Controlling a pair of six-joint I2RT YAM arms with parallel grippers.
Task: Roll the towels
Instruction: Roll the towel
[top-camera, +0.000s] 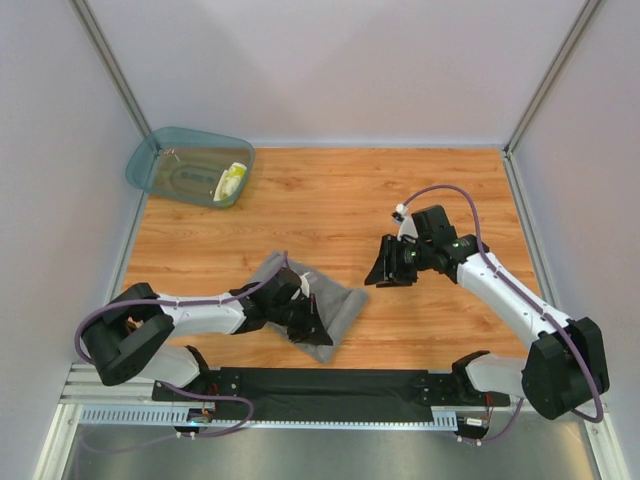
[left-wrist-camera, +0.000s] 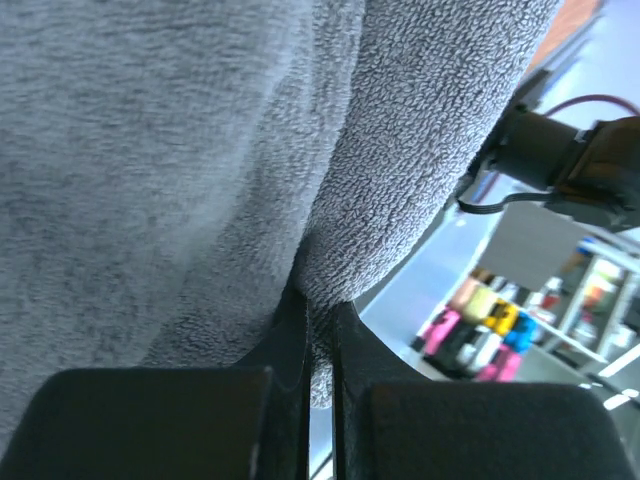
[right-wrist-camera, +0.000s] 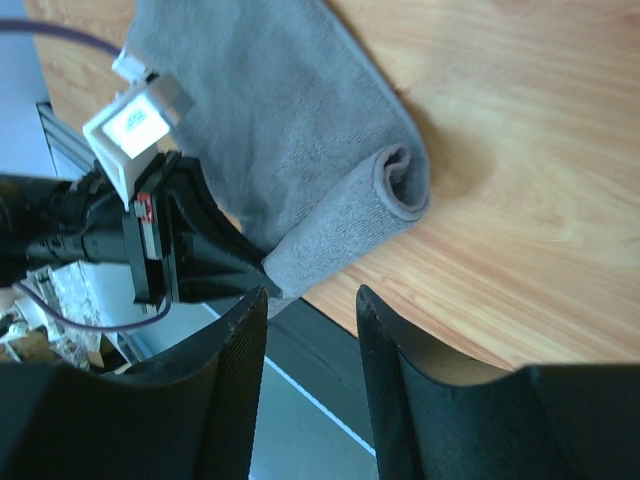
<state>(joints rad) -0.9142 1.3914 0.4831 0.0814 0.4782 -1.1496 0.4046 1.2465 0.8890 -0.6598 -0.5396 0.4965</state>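
The grey towel (top-camera: 338, 303) lies at the near middle of the table, partly rolled. Its rolled edge (right-wrist-camera: 350, 215) shows a spiral end in the right wrist view. My left gripper (top-camera: 305, 318) rests on it, shut on a pinched fold of grey terry (left-wrist-camera: 320, 335); the cloth (left-wrist-camera: 180, 150) fills most of that view. My right gripper (top-camera: 385, 268) hovers to the towel's right, apart from it. Its jaws (right-wrist-camera: 312, 300) stand open with nothing between them. The small yellow-and-white cloth (top-camera: 232, 181) lies in the teal tub (top-camera: 165, 160) at the far left.
A black strip (top-camera: 330, 385) and a metal rail run along the near table edge between the arm bases. White walls and frame posts close in the left, right and far sides. Bare wood (top-camera: 400, 190) spreads between the tub and my right arm.
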